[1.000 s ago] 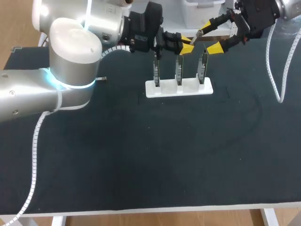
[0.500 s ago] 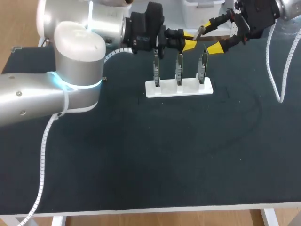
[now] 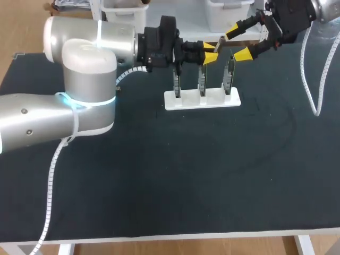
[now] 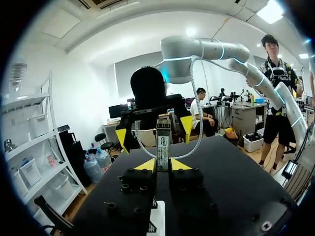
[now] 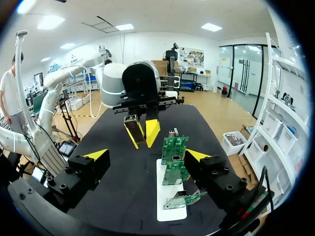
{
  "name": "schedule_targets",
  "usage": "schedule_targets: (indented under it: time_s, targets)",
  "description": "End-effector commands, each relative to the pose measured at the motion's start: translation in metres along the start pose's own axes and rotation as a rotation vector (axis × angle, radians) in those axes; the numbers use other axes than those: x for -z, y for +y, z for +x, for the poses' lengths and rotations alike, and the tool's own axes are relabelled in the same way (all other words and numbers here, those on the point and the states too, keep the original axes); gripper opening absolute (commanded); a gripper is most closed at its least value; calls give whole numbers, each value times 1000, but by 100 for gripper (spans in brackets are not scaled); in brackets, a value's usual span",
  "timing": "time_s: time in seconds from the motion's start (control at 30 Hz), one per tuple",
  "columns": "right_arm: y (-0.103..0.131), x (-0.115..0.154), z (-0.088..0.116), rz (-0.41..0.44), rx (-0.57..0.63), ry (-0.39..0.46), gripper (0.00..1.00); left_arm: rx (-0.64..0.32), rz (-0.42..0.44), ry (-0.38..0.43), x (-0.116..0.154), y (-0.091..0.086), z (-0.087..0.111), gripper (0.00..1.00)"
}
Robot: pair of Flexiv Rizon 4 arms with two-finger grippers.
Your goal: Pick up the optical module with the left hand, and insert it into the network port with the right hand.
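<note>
My left gripper hangs above the middle board, shut on the optical module, a slim metal bar that sticks out past its yellow tips. In the left wrist view the module stands upright between my left gripper's fingers. My right gripper is open and faces it closely; the module's free end points into the gap between its fingers. The right wrist view shows the module ahead of my right gripper. Three green boards with metal network ports stand in a white base.
The white base with its upright boards stands at the table's far middle, right under both grippers. A white cable hangs from my right arm over the far right of the dark mat.
My left arm's elbow has swung right and its forearm has turned, and the module's free end has shifted slightly left. The right arm has kept still with its fingers open.
</note>
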State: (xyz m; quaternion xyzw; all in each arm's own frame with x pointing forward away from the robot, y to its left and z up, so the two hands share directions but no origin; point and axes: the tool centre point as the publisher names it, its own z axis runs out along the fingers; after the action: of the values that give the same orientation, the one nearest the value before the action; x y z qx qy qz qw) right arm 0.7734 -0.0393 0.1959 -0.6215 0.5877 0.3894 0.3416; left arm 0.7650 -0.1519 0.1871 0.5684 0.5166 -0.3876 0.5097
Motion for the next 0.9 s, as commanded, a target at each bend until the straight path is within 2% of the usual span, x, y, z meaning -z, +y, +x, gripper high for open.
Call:
schedule_targets:
  time_s: [0.03,0.3,0.53,0.77,0.83,0.9]
  targets:
    - [1,0,0,3,0,1,100,-11,17,-12,-5,9,0,0]
    - [1,0,0,3,0,1,100,-26,29,-44,-12,12,-9,0]
    - [1,0,0,3,0,1,100,-33,27,-40,-17,9,-14,0]
    - [1,0,0,3,0,1,100,7,-15,7,-3,-3,-7,0]
    - [1,0,0,3,0,1,100,38,-2,84,3,-7,-3,0]
    - [1,0,0,3,0,1,100,38,-2,84,3,-7,-3,0]
